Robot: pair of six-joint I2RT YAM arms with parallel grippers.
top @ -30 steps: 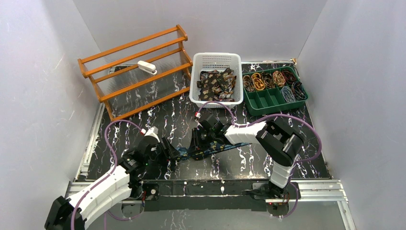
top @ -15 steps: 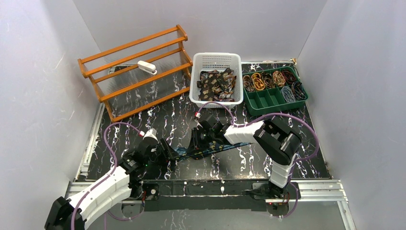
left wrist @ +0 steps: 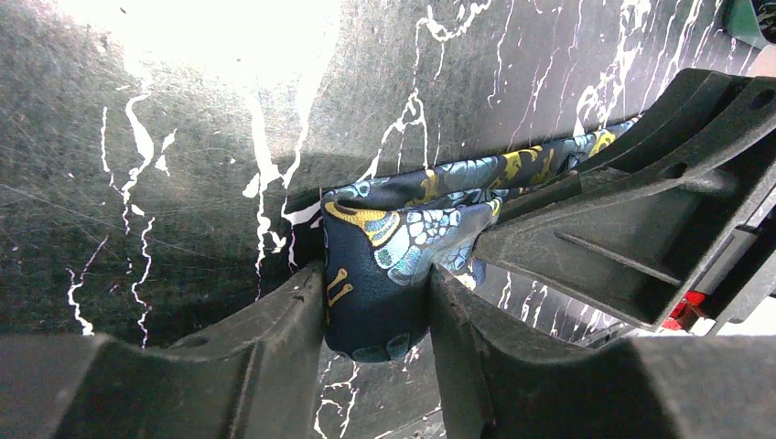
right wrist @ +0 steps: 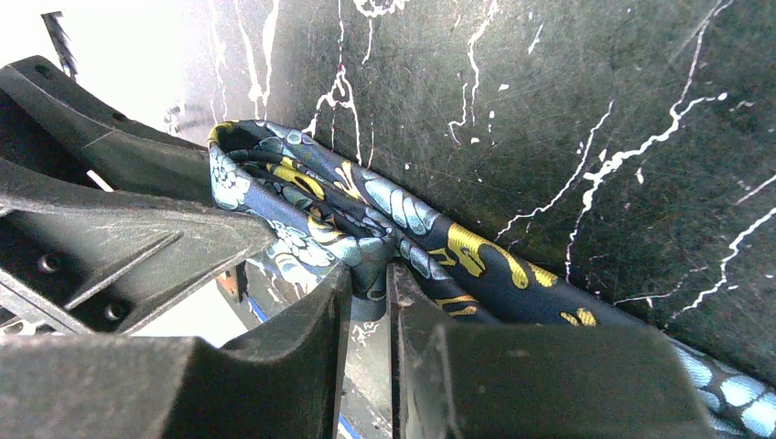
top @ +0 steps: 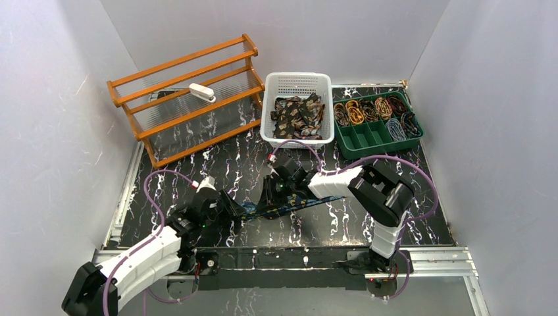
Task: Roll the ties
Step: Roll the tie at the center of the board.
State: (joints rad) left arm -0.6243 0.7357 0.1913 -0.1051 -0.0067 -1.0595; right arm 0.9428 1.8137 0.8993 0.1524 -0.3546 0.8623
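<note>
Your left gripper is closed partway on the blue tie. A folded end of the fabric fills the gap between its two fingers, and both touch it. Your right gripper is nearly closed, its fingers only a narrow slit apart, pinching a fold of the same tie just beside the left gripper's finger. The tie lies on the table near the front, between the two grippers, with its free length running to the right under the right arm. Well behind it, a basket holds brown ties, and a green tray beside the basket holds rolled ties.
</note>
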